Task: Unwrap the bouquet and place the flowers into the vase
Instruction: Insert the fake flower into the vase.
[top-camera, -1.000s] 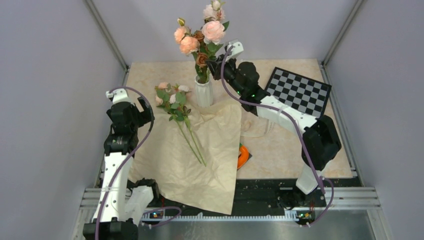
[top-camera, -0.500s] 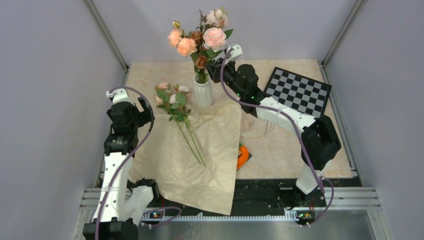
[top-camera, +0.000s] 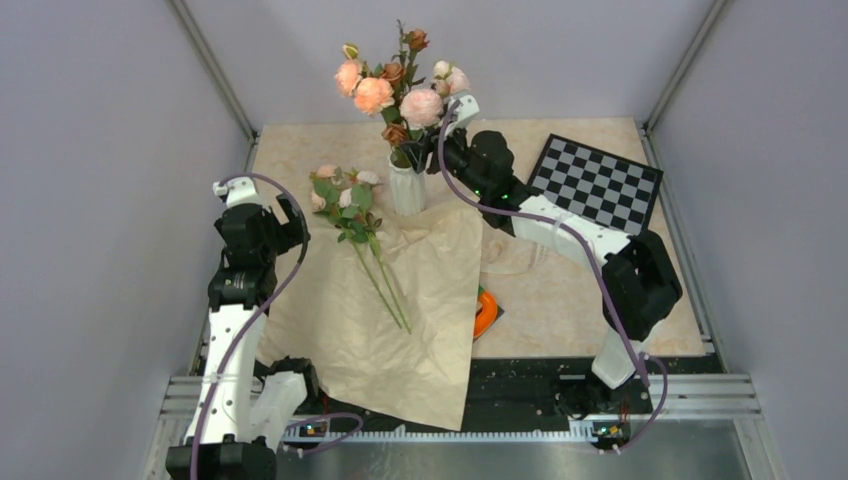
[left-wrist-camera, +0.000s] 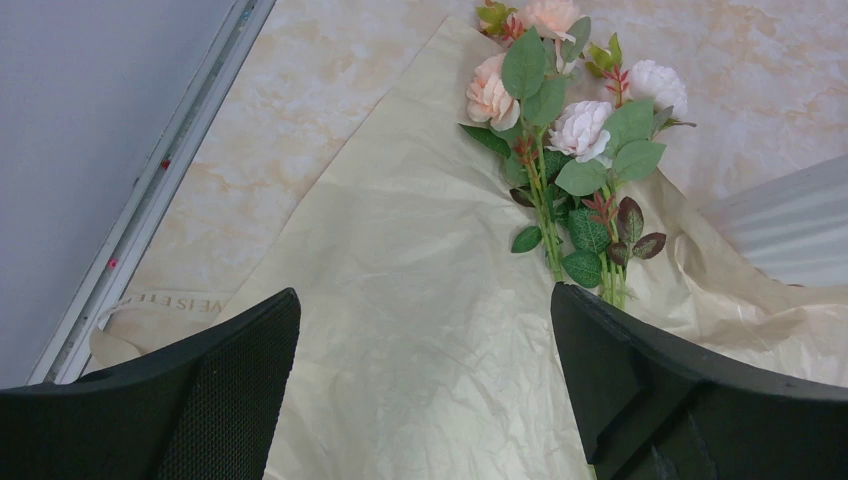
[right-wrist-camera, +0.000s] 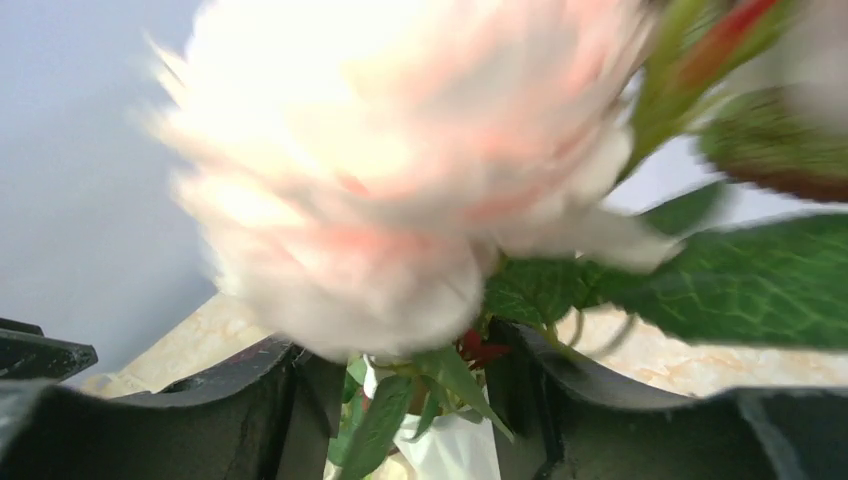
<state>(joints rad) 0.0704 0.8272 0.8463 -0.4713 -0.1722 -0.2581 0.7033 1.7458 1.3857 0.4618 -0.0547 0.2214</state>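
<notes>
Up at the back of the bench (top-camera: 560, 300), the right gripper (right-wrist-camera: 405, 345) is right in among the blooms. Its two fingers stand parted on either side of the stems, just above the scalloped mouth of the vase (top-camera: 407, 188), and nothing looks pinched between them. A pale rose fills the wrist view, so contact lower down is hard to judge. That bunch of flowers (top-camera: 395, 85) stands upright in the vase, heads fanned out above the rim, and I read the parted fingers as letting the vase carry it. The wrapping is dealt with: the kraft paper (top-camera: 400, 320) lies spread flat across the near half of the bench, with its far corner rumpled against the vase's foot. The job isn't finished, though. A second sprig (top-camera: 348, 198) lies on the paper just left of the vase, heads toward the back and long stems trailing toward the arms, an easy line for a pick-up. The left gripper (left-wrist-camera: 422, 295) hovers over that paper with its fingers spread as wide as they go and nothing in them, looking at a slant at the sprig, so I'd judge it is lined up for that. As for writing, a cream ribbon (left-wrist-camera: 165, 300) peeks out from under the paper's edge with printed capitals, too cut off to read confidently. The checkerboard (top-camera: 597, 183) and the orange ring (top-camera: 486, 313) show no lettering.
</notes>
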